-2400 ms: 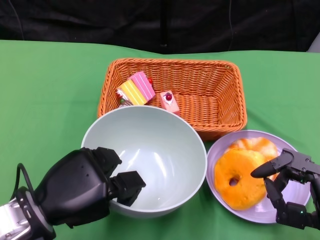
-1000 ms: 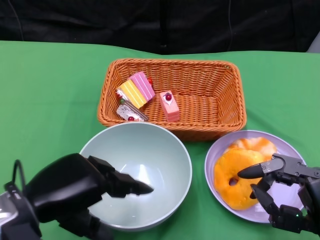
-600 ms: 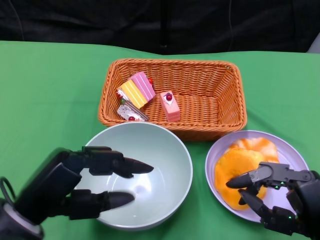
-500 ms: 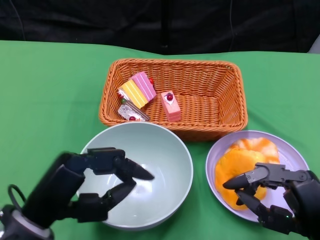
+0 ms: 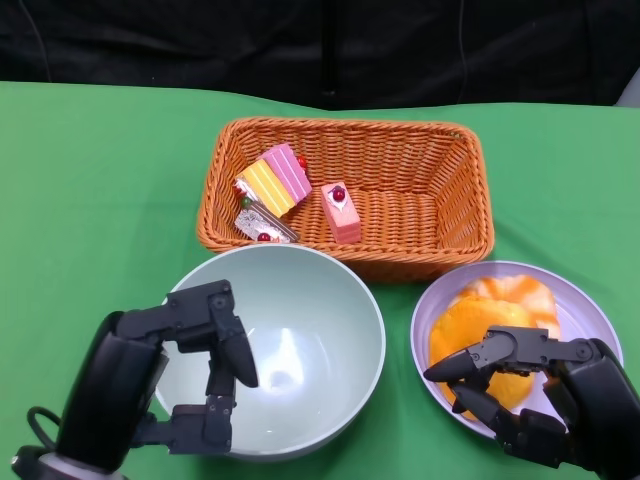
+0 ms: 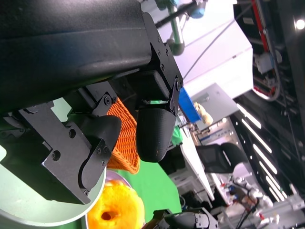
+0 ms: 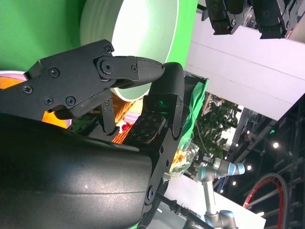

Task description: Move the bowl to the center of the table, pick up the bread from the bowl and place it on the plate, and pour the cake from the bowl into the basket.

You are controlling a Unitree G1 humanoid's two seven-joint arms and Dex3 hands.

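Head view: bowl [image 5: 300, 340] sits near-center on the green bench [image 5: 90, 180], upright and showing no contents; judged already emptied. 3 cake pieces [image 5: 272, 177] lie in the far-left part of the wicker basket [image 5: 440, 215], so the pour step looks complete. Bread [image 5: 490, 330] rests on the lilac plate [image 5: 580, 300], right of the bowl, so that step also looks complete.

Left hand [image 5: 165, 375] is at the bowl's near-left rim, fingers spread apart and holding nothing; they arch over the rim, contact with it cannot be told. Placement suggests a release position beside the bowl.

Right hand [image 5: 545, 385] hovers over the near side of the plate, fingers apart and empty, tips pointing left over the bread. They do not touch the bread.

Edges and room: bowl's far rim lies just beside the basket's near wall; bowl's right rim is close to the plate with a narrow green strip between. Open bench lies to the left and far-left. Judgement: each hand's clearest retreat is toward the near edge; a sideways sweep risks nudging bowl or plate.
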